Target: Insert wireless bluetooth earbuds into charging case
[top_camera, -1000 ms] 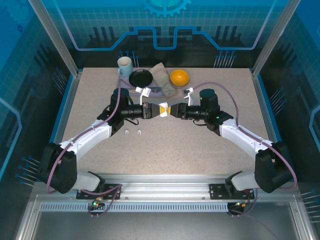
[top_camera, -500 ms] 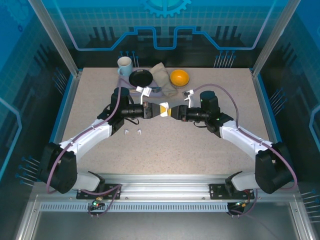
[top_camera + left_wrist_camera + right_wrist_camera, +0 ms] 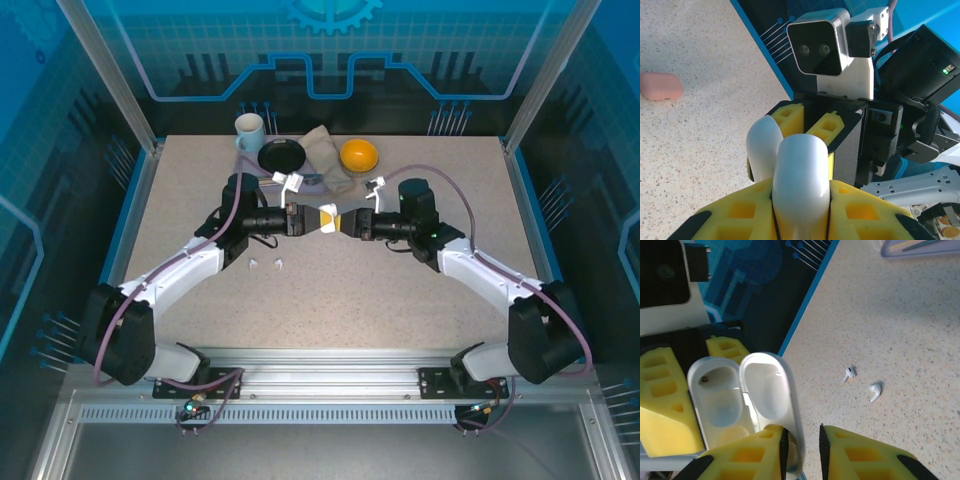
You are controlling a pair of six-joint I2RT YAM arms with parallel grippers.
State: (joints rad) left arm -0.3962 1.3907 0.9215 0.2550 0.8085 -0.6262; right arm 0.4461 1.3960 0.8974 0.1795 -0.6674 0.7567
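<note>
- White case (image 3: pixel 765 385): charging case with its lid swung open, held above the table (image 3: pixel 400 300) at the centre of the top view, where the two arms meet. In the right wrist view the socket half is on the left and the hollow lid on the right.
- Left end effector (image 3: pixel 800 212): yellow fingers are pressed onto the white case, pinching its socket half from both sides.
- Right end effector (image 3: pixel 802 447): yellow fingers stand narrowly apart astride the lid's rim, at bottom centre of the right wrist view. One finger lies against the rim and a gap shows at the other. Whether the rim is clamped cannot be told.
- White earbuds (image 3: pixel 849 373): two, lying loose on the table, side by side and not touching, right of centre in the right wrist view. In the top view they sit to the lower left of the held case, just beside the left forearm.
- Pink case (image 3: pixel 660 86): closed, lying flat on the table at the left edge of the left wrist view, well apart from the white case.
- Far edge of the table, upper centre of the top view, left to right: mug (image 3: pixel 249 130), black dish (image 3: pixel 281 157), cloth (image 3: pixel 325 155), orange bowl (image 3: pixel 358 155).
</note>
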